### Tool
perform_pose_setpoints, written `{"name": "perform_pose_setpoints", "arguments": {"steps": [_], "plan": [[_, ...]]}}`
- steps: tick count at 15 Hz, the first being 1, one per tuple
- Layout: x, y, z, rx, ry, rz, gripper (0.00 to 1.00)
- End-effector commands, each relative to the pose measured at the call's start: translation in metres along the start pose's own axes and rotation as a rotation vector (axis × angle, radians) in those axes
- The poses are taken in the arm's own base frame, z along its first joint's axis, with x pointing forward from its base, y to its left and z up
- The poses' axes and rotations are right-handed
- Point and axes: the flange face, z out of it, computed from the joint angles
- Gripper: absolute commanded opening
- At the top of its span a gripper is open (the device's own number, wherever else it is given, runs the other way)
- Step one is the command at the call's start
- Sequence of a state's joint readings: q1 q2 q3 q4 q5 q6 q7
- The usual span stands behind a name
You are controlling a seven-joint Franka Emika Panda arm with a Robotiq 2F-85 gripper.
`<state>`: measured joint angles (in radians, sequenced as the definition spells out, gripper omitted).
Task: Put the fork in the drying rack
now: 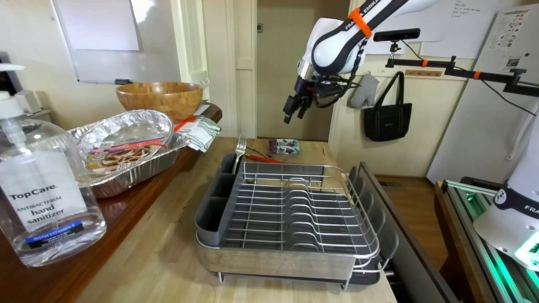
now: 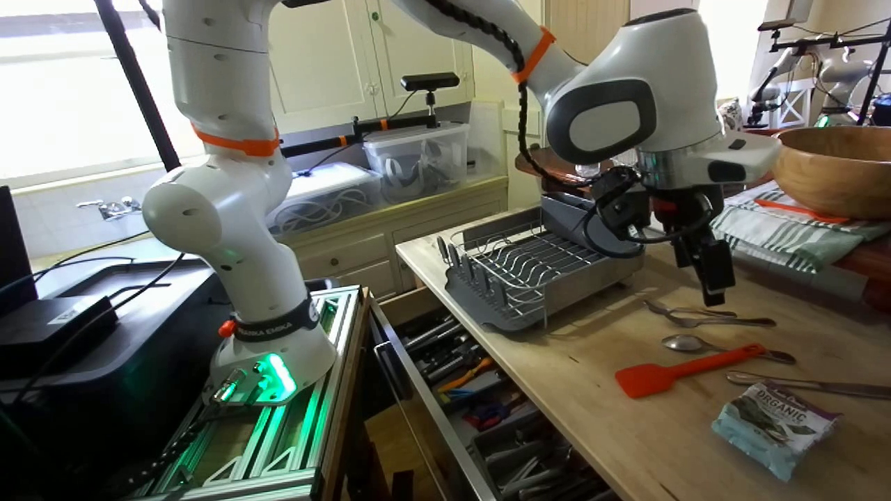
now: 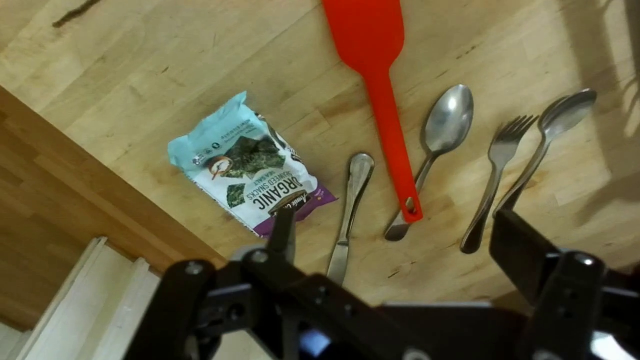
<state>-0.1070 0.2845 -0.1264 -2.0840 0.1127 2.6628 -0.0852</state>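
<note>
The drying rack (image 1: 276, 261) stands on the wooden table in both exterior views; it also shows in an exterior view (image 2: 592, 278). A fork (image 1: 241, 147) stands tines up in the far compartment of the rack's grey cutlery caddy (image 1: 206, 210). Another fork (image 3: 500, 150) lies flat on the table between two spoons in the wrist view, and in an exterior view (image 2: 731, 321). My gripper (image 3: 397, 220) is open and empty, raised above the table beyond the rack; it shows in both exterior views (image 1: 294, 118) (image 2: 703, 278).
A red spatula (image 3: 385, 110), spoons (image 3: 450, 117) (image 3: 567, 112), a knife (image 3: 352, 200) and a snack packet (image 3: 250, 165) lie on the table. An open drawer (image 2: 487, 410) runs along the table's side. A foil pan (image 1: 134, 176), wooden bowl (image 1: 160, 99) and sanitizer bottle (image 1: 46, 202) stand alongside.
</note>
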Motion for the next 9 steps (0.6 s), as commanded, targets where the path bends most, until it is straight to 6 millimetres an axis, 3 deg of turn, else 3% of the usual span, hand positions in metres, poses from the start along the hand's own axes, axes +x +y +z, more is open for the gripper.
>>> {"name": "perform_pose_setpoints", "arguments": {"steps": [1,9], "plan": [[0.027,-0.008,0.024,0.029,-0.017,0.116,1.0],[0.052,-0.034,0.063,0.152,-0.09,0.201,1.0]]}}
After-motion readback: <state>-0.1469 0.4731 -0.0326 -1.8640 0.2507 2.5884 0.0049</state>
